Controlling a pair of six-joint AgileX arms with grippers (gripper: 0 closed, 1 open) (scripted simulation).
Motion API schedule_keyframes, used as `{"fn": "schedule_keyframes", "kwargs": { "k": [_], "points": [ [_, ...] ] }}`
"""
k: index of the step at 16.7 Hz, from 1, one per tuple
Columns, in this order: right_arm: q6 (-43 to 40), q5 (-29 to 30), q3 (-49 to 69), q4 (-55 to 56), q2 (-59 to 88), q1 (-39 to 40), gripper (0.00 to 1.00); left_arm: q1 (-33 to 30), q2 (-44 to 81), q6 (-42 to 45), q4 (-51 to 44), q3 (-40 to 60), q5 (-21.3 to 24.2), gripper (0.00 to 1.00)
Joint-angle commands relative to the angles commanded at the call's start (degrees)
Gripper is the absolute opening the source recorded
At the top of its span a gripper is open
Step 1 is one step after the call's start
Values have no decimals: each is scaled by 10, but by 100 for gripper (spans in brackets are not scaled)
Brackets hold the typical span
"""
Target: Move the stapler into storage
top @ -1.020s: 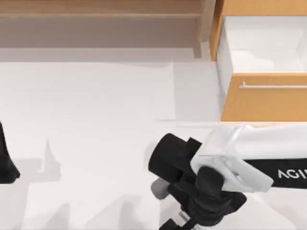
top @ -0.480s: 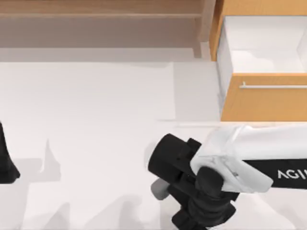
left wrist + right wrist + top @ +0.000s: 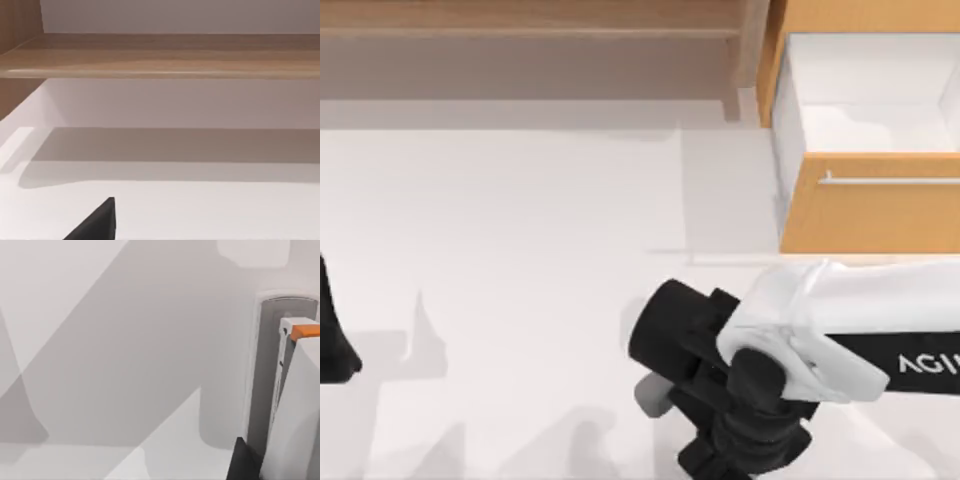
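The stapler is a slim light-grey piece on the white table near the front, hidden under my right gripper. In the right wrist view the stapler runs lengthwise, close up, grey with a white and orange part. A dark fingertip presses against its side. My right gripper is low over the table and shut on the stapler. The storage drawer stands pulled open at the back right, with its white interior exposed.
A long pale wooden shelf spans the back of the table, and its post stands next to the drawer. The drawer's silver bar handle faces the front. My left arm is parked at the left edge.
A second ago a black finger stuck out further left at the front edge; it has since drawn in beside the stapler. The right arm has barely shifted. The left arm is still.
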Motion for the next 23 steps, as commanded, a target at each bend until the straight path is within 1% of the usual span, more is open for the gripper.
{"fn": "schedule_keyframes", "kwargs": {
  "k": [8, 12, 14, 17, 20, 23],
  "points": [
    [-1, 0, 35, -68, -33, -1, 0, 0, 0, 0, 0, 0, 0, 100],
    [0, 0, 34, -67, -31, 0, 0, 0, 0, 0, 0, 0, 0, 100],
    [-2, 6, 51, -65, -39, -13, 0, 0, 0, 0, 0, 0, 0, 100],
    [-7, 26, 121, -73, -55, -62, 0, 0, 0, 0, 0, 0, 0, 100],
    [-13, 53, 232, -100, -54, -133, 0, 0, 0, 0, 0, 0, 0, 100],
    [-23, 81, 353, -145, -24, -213, 0, 0, 0, 0, 0, 0, 0, 100]
  ]
}}
